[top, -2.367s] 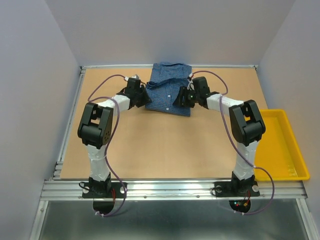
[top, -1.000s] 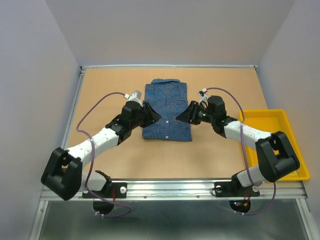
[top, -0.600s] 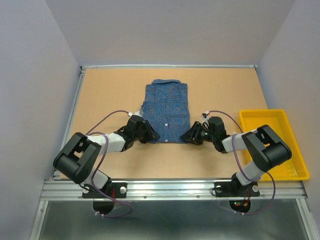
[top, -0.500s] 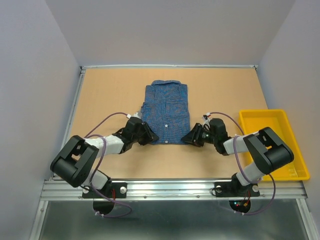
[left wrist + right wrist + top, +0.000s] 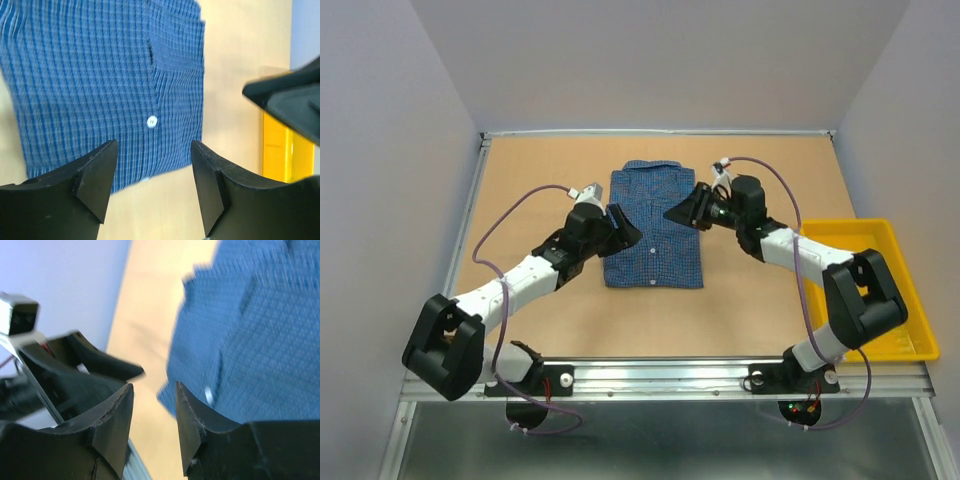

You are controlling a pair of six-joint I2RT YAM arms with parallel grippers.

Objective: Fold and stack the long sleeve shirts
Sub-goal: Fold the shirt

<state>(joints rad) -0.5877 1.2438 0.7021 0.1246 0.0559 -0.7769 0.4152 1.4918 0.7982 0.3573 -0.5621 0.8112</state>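
1. While lying flat on the brown table (image 5: 550, 300), folded into a tidy block: one blue checked button-up shirt (image 5: 655, 225), collar (image 5: 655, 165) at the far end, small white buttons (image 5: 152, 121) down the front.
2. Just over the shirt's left edge, about halfway along it: left gripper (image 5: 153, 147).
3. Spread wide, nothing pinched, with checked cloth and one button showing through the gap.
4. Just over the shirt's right edge, closer to the collar end: right gripper (image 5: 153, 386).
5. Fingers apart here too, with a smaller gap, nothing held between them, mostly bare table and a bit of blurry blue cloth beyond.
6. Hanging above the cloth, not touching it: both grippers.
7. Facing each other across the shirt, one gripper on each side.
8. Well to the right of the shirt, not touching it: yellow plastic tray (image 5: 875, 290).
9. Seen in the left wrist view past the shirt's right edge: a dark blurry bit of the right gripper and a strip of the yellow tray.
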